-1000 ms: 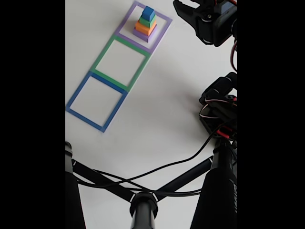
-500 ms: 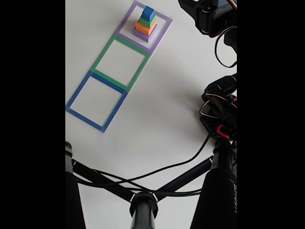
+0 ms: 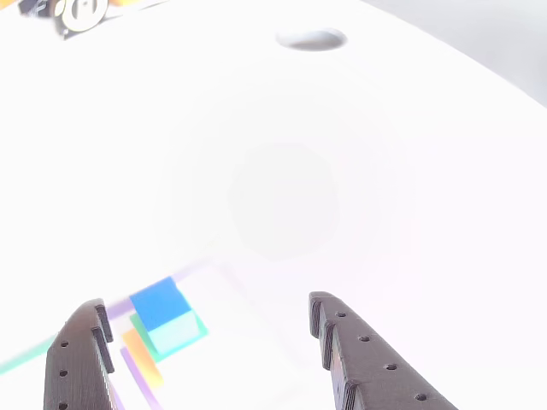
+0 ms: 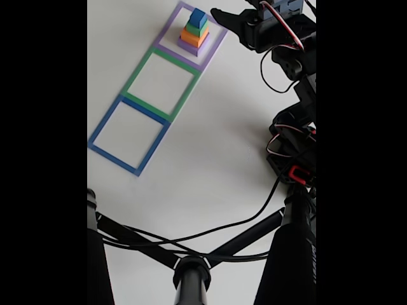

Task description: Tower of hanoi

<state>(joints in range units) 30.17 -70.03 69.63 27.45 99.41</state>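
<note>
Standing in the purple square outline (image 4: pixel 193 39) near the far edge of the white table (image 4: pixel 216 146) in the fixed view, the tower of hanoi (image 4: pixel 194 32) is stacked: purple slab (image 4: pixel 189 46) lowest, orange block (image 4: pixel 193 37), a green block (image 4: pixel 196 28), then the blue cube (image 4: pixel 198 17) on top. A green square outline (image 4: pixel 161 82) and a blue square outline (image 4: pixel 129 135) follow toward the near edge. The gripper (image 4: pixel 219 14) hovers just right of the stack. In the other view its fingers (image 3: pixel 367 359) are spread wide, empty, the gripper (image 3: pixel 205 342) above the blue cube (image 3: pixel 161 301).

Other view overexposed: purple slab (image 3: pixel 137 376) washed out, gripper (image 3: pixel 205 320) fingers cut off at btm edge.
</note>
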